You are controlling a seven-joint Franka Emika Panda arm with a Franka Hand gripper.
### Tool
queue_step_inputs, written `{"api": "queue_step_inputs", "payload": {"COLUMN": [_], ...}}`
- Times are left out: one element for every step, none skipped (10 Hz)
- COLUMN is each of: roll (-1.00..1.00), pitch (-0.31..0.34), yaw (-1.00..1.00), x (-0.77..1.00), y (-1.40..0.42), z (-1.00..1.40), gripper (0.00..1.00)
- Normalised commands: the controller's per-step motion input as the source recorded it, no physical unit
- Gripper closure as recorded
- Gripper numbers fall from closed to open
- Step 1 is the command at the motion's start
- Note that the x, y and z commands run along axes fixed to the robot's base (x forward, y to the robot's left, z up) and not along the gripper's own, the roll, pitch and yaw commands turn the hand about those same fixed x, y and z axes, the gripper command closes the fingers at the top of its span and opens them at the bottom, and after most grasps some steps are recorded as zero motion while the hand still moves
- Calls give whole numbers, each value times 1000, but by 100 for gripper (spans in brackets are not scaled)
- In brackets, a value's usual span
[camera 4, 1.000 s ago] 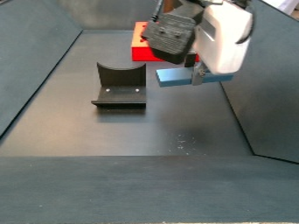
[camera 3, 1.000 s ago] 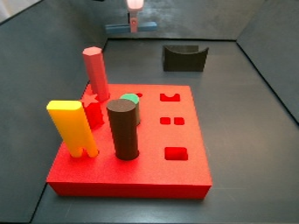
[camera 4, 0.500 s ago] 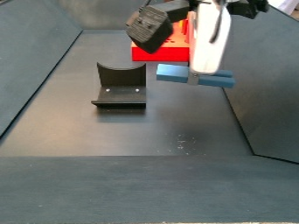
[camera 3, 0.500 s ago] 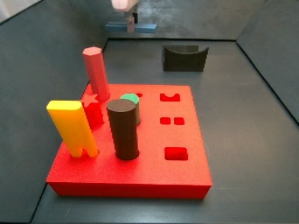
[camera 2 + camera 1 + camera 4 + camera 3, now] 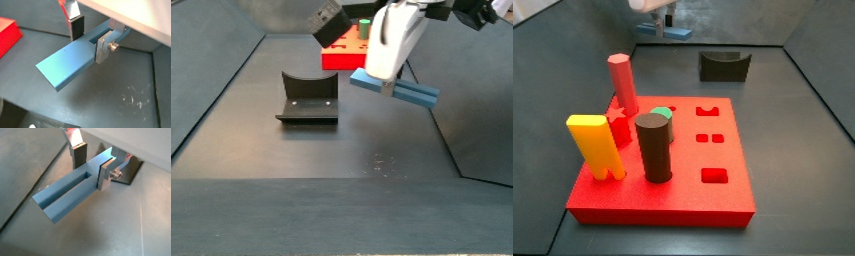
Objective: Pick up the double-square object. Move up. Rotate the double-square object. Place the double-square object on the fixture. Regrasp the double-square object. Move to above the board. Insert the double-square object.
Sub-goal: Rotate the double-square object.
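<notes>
The double-square object (image 5: 70,190), a slim slate-blue peg with a slot between its two prongs, hangs in the air, and my gripper (image 5: 92,165) is shut around its middle. In both wrist views a silver finger (image 5: 103,46) presses one side and a dark pad (image 5: 77,29) the other. In a side view the double-square object (image 5: 394,90) is level, well above the floor and to the right of the fixture (image 5: 307,97). Far behind stands the red board (image 5: 714,150), with its pair of small square holes (image 5: 708,138) uncovered. The gripper (image 5: 664,24) is at the back, left of the fixture (image 5: 723,65).
On the board stand a yellow two-legged peg (image 5: 596,148), a dark brown cylinder (image 5: 653,148) and a red hexagonal peg (image 5: 623,85). Dark sloping walls (image 5: 211,90) enclose the floor on both sides. A corner of the board (image 5: 7,35) shows in a wrist view.
The gripper has stayed at the same height with the double-square object. In the side views the hand has turned and the peg now points another way, still level.
</notes>
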Motion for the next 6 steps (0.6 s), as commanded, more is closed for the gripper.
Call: {"api": "queue_step_inputs", "payload": {"roll": [-9,-10,-11,-12,-13,-14], "pitch": [-11,-12,-13,-14,-15,-16], "yaw": [-1000,-1000,-1000,-1000,-1000,-1000], "x": [34,34,34,34,34,34], "y": [25,25,25,25,25,25], "z": [-25,-25,-25,-25,-25,-25], "gripper": [100,100,100,100,100,100]}}
